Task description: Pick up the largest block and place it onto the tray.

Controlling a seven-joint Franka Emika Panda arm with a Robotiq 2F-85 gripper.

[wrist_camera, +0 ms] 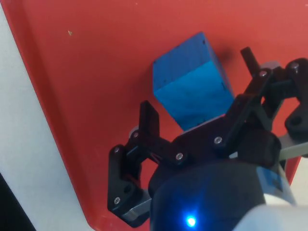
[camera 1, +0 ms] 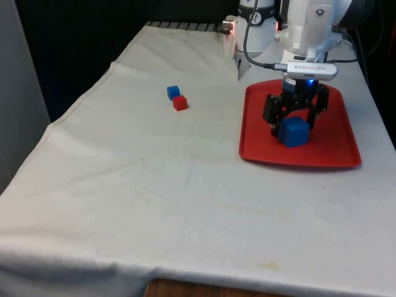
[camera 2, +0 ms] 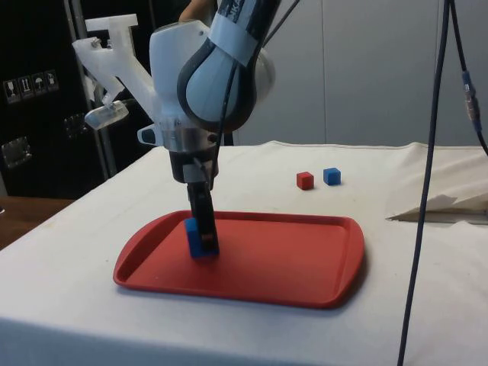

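One risk: big block [camera 1: 293, 131] gets knocked or dragged if the gripper [camera 1: 295, 121] lifts off crooked. It sits between the fingers, so any sideways drift on the way up would probably shove it across the tray.
Tray [camera 1: 334, 151]: red, shallow raised rim, flat on the white cloth. Block is well inside it, nearer the middle than the rim, so a small nudge shouldn't send it over the edge imo.
Gripper: right over the tray, fingers spread with the block between them. Wrist view shows a gap beside at least one finger, so it looks let go rather than pinched.
Big block: solid blue cube, clean edges, a few tiny dark specks on one face. Seems to rest on the tray floor, turned a bit off square to the rim.
Small cubes: blue one [camera 1: 173, 92] and red one [camera 1: 180, 103] close together, out on the cloth well away from the tray. Not in the way of anything.
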